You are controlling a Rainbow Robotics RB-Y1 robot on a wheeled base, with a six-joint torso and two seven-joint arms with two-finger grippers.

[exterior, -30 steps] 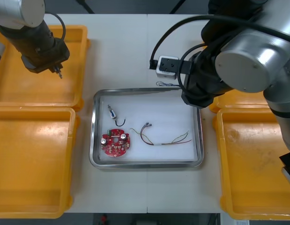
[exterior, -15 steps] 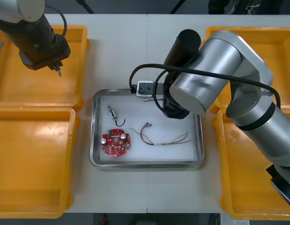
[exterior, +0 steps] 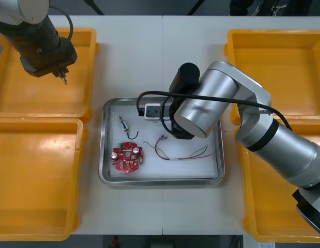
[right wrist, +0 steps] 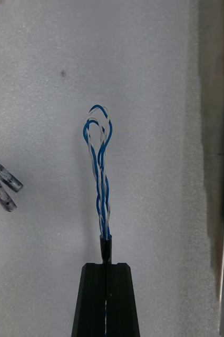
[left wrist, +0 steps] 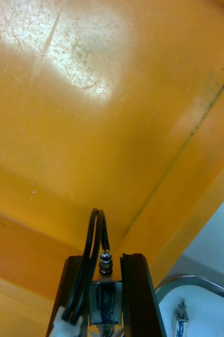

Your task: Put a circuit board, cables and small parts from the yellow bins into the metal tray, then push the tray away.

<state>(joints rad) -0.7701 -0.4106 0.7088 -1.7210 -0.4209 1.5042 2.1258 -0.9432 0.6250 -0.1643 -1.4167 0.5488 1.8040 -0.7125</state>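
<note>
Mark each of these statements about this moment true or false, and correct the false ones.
1. The right tool is shut on the twisted blue and white cable above the metal tray. True.
2. The red circuit board lies outside the tray. False: it lies inside the tray, on its white floor.
3. The left tool is open and empty. False: it is shut on a small metal part with a black cable, above the far yellow bin on the robot's left.
4. A red and yellow cable lies in the tray, beside the circuit board. True.
</note>
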